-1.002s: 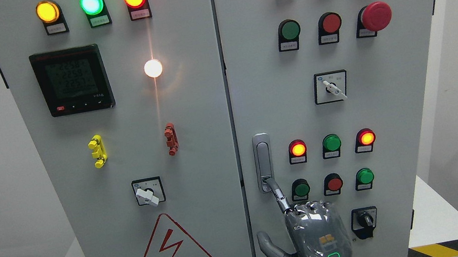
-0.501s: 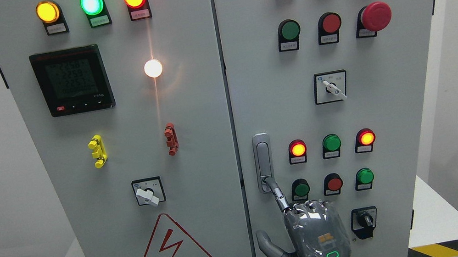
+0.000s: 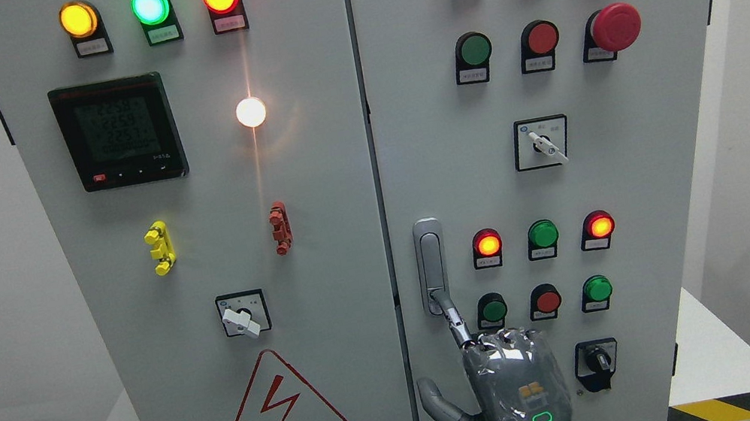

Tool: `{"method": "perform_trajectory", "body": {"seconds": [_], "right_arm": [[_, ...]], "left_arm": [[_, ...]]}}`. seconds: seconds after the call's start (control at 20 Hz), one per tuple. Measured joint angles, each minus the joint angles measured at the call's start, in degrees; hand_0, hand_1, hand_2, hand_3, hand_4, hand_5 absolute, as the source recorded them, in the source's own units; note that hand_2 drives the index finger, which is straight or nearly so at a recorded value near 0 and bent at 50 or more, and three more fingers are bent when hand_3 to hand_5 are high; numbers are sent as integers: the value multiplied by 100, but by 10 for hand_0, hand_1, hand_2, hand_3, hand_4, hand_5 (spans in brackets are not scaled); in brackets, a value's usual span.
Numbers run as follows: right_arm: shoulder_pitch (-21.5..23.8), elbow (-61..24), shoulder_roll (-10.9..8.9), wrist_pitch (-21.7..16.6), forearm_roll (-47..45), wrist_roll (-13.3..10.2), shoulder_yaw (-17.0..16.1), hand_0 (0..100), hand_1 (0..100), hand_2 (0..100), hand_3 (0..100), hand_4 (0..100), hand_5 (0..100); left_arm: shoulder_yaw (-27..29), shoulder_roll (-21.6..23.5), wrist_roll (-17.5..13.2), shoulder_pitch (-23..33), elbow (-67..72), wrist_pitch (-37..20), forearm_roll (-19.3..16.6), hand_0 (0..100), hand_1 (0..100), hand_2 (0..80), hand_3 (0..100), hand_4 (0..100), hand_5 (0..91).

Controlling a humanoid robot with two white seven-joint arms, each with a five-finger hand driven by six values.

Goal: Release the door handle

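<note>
In the head view, only 1 hand is being shown: the right hand (image 3: 516, 393), entering from the bottom edge right of the middle, back of the palm toward the camera. Its index finger (image 3: 456, 319) is being held out straight, tip touching the lower end of the door handle (image 3: 432, 262); the thumb is being spread out to the side and the other fingers are being kept curled at the knuckles, so nothing is being gripped, only touched or hooked. The handle is lying directly above and slightly left of the fingers, on the right cabinet door (image 3: 647, 195), its long axis running vertically. Release is judged to call for the index finger being pressed in on the catch at the handle's lower end. The left hand is not being shown.
</note>
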Motion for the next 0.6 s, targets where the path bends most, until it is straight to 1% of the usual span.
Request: {"method": "perform_trajectory", "body": {"seconds": [0.6], "right_arm": [[-1,35,6,1,-6,13,-1,357,233,88,1000,1000,1000]], "left_arm": [[0,0,0,0,1,0,-2,120,556,0,0,0,0]]}}
